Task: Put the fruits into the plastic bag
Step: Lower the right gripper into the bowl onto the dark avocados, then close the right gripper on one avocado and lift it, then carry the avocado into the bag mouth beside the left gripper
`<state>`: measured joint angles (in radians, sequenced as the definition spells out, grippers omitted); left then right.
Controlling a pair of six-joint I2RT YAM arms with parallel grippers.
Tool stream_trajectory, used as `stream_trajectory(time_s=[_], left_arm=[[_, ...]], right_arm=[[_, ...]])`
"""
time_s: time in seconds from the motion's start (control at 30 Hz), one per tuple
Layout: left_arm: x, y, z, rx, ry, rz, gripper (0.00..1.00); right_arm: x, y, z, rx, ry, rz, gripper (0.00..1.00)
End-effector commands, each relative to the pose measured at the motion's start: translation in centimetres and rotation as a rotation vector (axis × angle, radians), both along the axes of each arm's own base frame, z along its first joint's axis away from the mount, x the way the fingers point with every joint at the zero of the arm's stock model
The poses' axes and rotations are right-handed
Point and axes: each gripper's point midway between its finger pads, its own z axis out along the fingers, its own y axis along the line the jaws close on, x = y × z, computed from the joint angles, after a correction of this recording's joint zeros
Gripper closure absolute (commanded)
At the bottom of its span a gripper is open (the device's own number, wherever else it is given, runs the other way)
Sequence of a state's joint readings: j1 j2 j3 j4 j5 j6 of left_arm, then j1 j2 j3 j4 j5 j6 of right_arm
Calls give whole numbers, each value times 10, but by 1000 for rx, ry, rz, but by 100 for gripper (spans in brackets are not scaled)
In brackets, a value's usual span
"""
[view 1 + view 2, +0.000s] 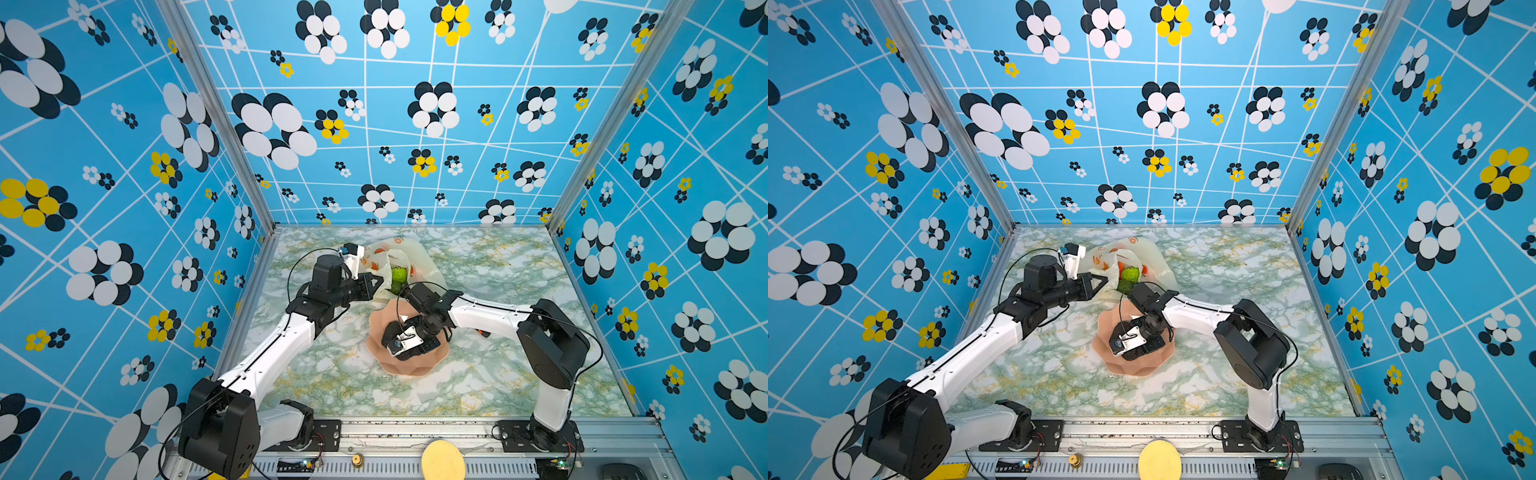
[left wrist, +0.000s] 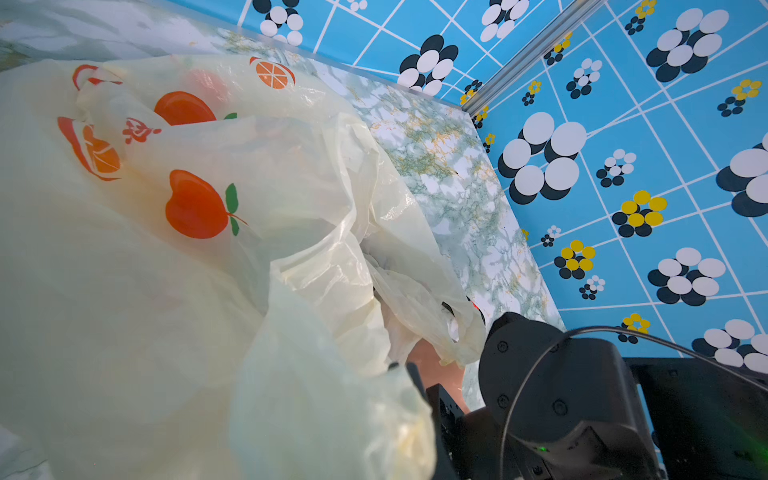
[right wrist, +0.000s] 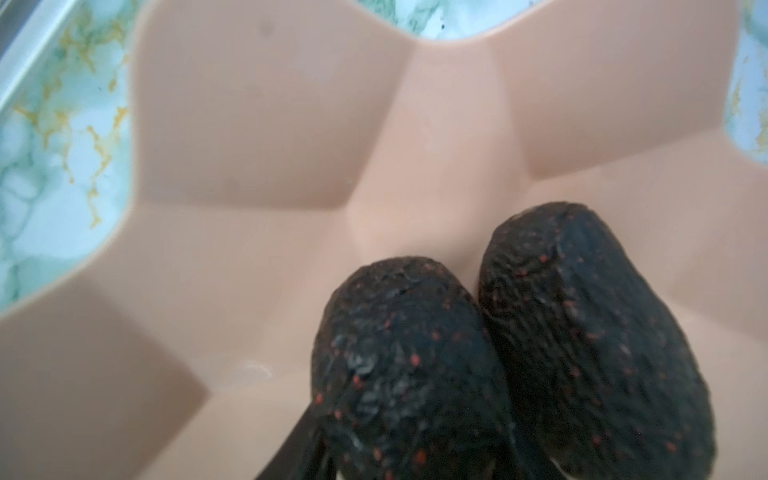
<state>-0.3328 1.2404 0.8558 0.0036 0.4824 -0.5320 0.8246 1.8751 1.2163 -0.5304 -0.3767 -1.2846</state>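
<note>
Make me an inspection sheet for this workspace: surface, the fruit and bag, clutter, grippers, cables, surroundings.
Surface: marble-patterned table, green and yellow veins.
Job's things: plastic bag at the back, a green bumpy fruit in its open mouth; two black ovals side by side, touching, in the pink dish.
Clutter: small red-and-black item, mostly hidden under the right arm.
Grippers: left gripper shut on the bag's edge; right gripper down in the dish at the ovals, grip unclear.
Cables: black cable loops off each arm, no snag seen.
Surroundings: blue flower-print walls, metal frame.
</note>
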Motion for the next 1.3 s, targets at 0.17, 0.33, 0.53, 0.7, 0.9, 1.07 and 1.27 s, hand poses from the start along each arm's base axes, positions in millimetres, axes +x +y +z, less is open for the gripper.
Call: stream_trajectory(time_s=[0.17, 0.33, 0.53, 0.7, 0.9, 1.07, 1.27], left_arm=[[9, -3, 10, -29, -5, -3, 100], [11, -4, 11, -38, 4, 3, 100], [13, -4, 13, -46, 7, 8, 100], [16, -7, 14, -48, 4, 2, 100], [18, -10, 17, -59, 1, -8, 100], [17, -9, 20, -61, -16, -10, 100], [12, -14, 21, -70, -24, -33, 100]], right_arm=[[8, 11, 41, 215, 87, -172, 79], [14, 6, 62, 305, 121, -254, 80], [26, -3, 100, 472, 142, -377, 79], [36, -8, 133, 589, 163, -488, 79], [65, -11, 166, 662, 191, -722, 80], [97, -19, 179, 640, 234, -982, 80], [124, -24, 169, 488, 250, -1140, 80]])
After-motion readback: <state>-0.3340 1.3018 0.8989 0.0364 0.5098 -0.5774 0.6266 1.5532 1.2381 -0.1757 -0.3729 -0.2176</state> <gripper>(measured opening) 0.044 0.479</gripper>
